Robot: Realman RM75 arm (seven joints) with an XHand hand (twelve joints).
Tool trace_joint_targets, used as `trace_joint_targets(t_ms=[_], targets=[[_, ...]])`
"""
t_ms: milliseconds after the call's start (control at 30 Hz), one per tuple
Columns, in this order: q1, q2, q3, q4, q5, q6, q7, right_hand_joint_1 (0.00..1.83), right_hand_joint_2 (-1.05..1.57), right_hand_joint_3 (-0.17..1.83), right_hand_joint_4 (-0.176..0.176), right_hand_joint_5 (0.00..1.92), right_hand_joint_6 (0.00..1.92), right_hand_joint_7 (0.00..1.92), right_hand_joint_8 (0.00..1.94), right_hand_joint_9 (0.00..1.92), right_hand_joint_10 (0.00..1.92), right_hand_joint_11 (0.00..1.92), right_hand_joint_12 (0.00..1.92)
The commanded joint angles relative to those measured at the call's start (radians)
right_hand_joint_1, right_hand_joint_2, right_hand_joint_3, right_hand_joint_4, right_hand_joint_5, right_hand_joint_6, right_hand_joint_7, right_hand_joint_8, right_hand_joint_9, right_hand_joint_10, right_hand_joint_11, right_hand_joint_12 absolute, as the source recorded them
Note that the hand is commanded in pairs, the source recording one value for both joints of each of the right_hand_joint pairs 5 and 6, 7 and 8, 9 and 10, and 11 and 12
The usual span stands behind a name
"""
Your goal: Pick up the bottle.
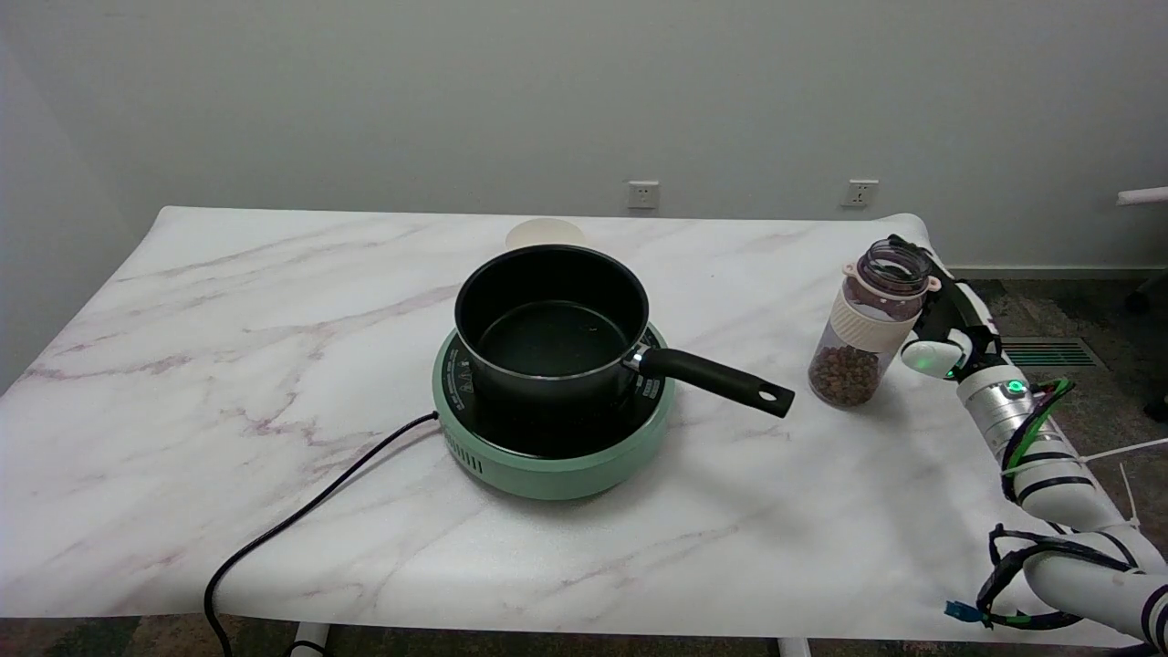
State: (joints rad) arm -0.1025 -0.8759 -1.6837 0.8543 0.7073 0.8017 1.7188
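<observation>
Nearest the camera, the right arm (1068,511) comes in from the lower right corner, a run of white segments with black bands, black and green cables looped along it and a small green light glowing near the wrist. At its end the right hand (949,324) sits against the right side of the bottle (865,327), black fingers reaching up along the far side of the neck and a white pad with a green glow just right of the bottle, below the pale band. Contact is plain, but whether the fingers are truly closed around the bottle is hidden behind it, so I cannot tell if it is gripped or only touched.

That bottle is clear, tinted purple toward its open mouth, with a cream-coloured band around its middle and small brown pieces filling the lower part. It leans a little to the right, toward the hand, with its base at the marble-patterned table (228,365) near the right edge.

Left of the bottle, well apart from it, a black saucepan (552,324) sits on a round mint-green hotplate (557,456) at the middle of the table. The pan's black handle (721,381) points right, toward the bottle, without reaching it. A black power cord (301,520) runs from the hotplate's left side off the near table edge. Behind the pan, a cream round lid or dish (545,234) is partly hidden. Two wall sockets (642,194) show on the grey wall beyond.
</observation>
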Motion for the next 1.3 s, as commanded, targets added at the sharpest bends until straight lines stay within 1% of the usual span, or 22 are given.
trace_joint_targets(t_ms=[33, 500, 733, 867, 1033, 1100, 1167, 1300], targets=[[0.004, -0.020, -0.014, 0.034, -0.052, -0.014, 0.000, 1.14, -0.78, 0.82, 0.000, 0.22, 0.22, 0.57, 0.57, 0.55, 0.55, 0.59, 0.59], [0.009, -0.034, -0.014, 0.048, -0.062, -0.016, -0.002, 1.17, -0.72, 0.83, 0.000, 0.24, 0.24, 0.58, 0.58, 0.55, 0.55, 0.59, 0.59], [0.009, -0.034, -0.014, 0.046, -0.062, -0.010, -0.002, 1.24, -0.58, 0.98, 0.000, 0.30, 0.30, 0.59, 0.59, 0.58, 0.58, 0.60, 0.60], [0.009, -0.036, -0.014, 0.045, -0.062, -0.007, -0.002, 1.29, -0.43, 1.03, 0.000, 0.40, 0.40, 0.61, 0.61, 0.63, 0.63, 0.64, 0.64], [0.009, -0.036, -0.013, 0.044, -0.062, -0.006, -0.002, 1.35, -0.10, 1.10, 0.000, 0.51, 0.51, 0.63, 0.63, 0.68, 0.68, 0.72, 0.72], [0.009, -0.036, -0.011, 0.043, -0.062, -0.006, -0.002, 1.37, 0.05, 1.07, 0.000, 0.55, 0.55, 0.64, 0.64, 0.77, 0.77, 0.72, 0.72], [0.009, -0.036, -0.010, 0.043, -0.064, -0.006, -0.002, 1.40, 0.23, 0.99, 0.000, 0.60, 0.60, 0.68, 0.68, 0.88, 0.88, 0.72, 0.72], [0.009, -0.036, -0.008, 0.040, -0.064, -0.006, -0.002, 1.43, 0.38, 0.90, 0.000, 0.65, 0.65, 0.76, 0.76, 0.97, 0.97, 0.75, 0.75]])
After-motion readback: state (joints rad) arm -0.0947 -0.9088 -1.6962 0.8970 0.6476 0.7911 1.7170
